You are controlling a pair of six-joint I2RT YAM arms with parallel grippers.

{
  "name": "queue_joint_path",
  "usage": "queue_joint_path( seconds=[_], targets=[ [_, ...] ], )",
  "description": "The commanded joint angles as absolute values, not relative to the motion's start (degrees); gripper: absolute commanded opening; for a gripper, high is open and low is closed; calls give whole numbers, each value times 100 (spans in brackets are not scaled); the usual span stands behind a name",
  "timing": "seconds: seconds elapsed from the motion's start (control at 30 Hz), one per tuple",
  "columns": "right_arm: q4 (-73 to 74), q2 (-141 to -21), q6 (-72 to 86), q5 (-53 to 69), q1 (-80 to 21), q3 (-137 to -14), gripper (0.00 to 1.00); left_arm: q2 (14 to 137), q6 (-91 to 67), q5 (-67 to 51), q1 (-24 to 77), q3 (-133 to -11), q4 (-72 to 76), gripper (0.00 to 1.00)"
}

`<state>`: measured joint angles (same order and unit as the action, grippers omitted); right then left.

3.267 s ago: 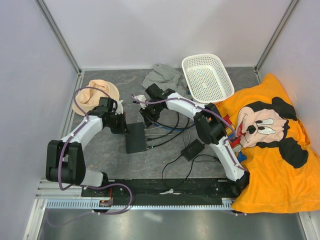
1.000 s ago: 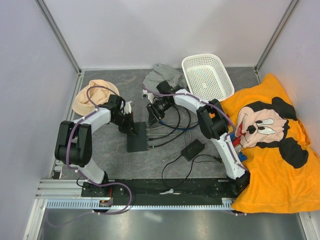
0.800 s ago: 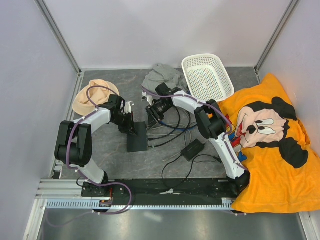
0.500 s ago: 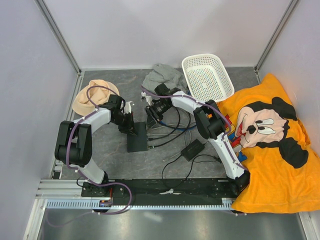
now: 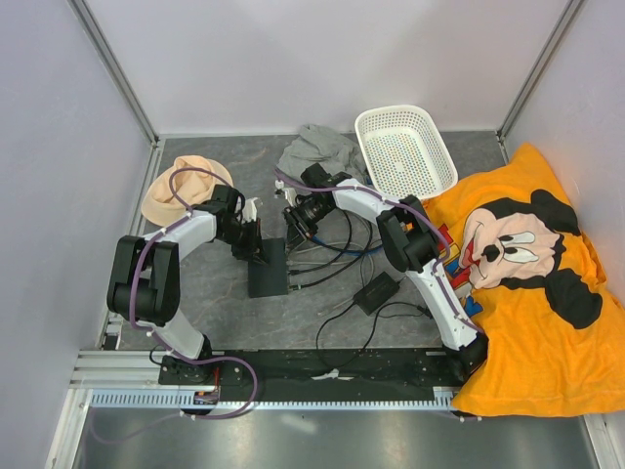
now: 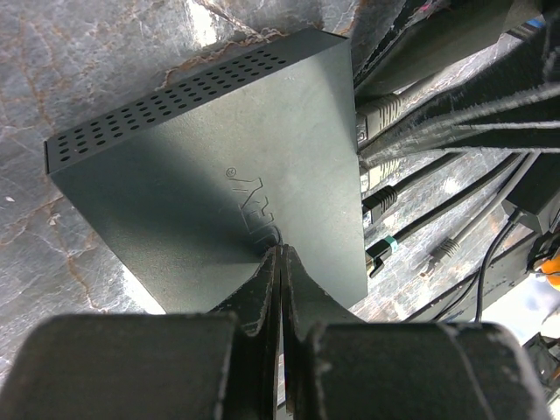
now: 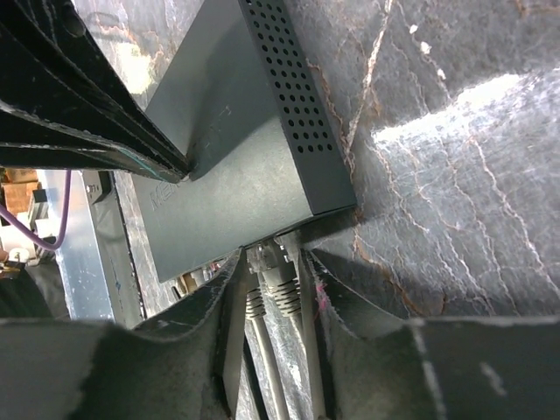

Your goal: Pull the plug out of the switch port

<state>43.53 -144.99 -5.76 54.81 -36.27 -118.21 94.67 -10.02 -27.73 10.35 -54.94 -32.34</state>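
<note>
Left fingers (image 6: 269, 273), pressed together, touch the flat black switch box (image 6: 219, 175). Between the right fingers (image 7: 223, 297) sits the grey plug (image 7: 278, 273) at the switch port (image 7: 271, 241); whether they pinch it cannot be told.

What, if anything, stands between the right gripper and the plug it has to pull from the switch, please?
Nothing visible does: the grey plug sits between the fingers of the right gripper, at the edge of the switch. A second cable runs close beside it inside the gap.
</note>
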Motion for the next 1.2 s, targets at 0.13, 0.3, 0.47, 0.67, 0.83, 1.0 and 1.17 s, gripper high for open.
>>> queue_joint_path(
  seconds=[0.13, 0.3, 0.47, 0.67, 0.83, 1.0, 1.17],
  targets=[
    [4210, -14713, -685, 4834, -3770, -11900, 30, 9563, -1037, -2769, 1028, -5458, -3024, 4],
    [4236, -14669, -791, 4571, -3814, -11883, 23, 9580, -1037, -2795, 1028, -5449, -3015, 4],
    [4429, -14616, -1010, 4255, -3850, -11865, 13, 9589, -1046, -2786, 1028, -5440, -2988, 4],
    [4640, -14528, -1344, 3903, -3850, -11856, 0, 9598, -1046, -2795, 1028, -5432, -2962, 4],
    [4781, -14476, -1564, 3780, -3850, -11883, 0, 9598, -1055, -2795, 1028, -5423, -2944, 4],
    [4851, -14449, -1696, 3604, -3850, -11874, 0, 9615, -1055, -2804, 1028, -5423, -2944, 4],
    [5009, -14484, -1828, 3507, -3841, -11812, 0, 9615, -1063, -2795, 1037, -5414, -2927, 4]
  ],
)
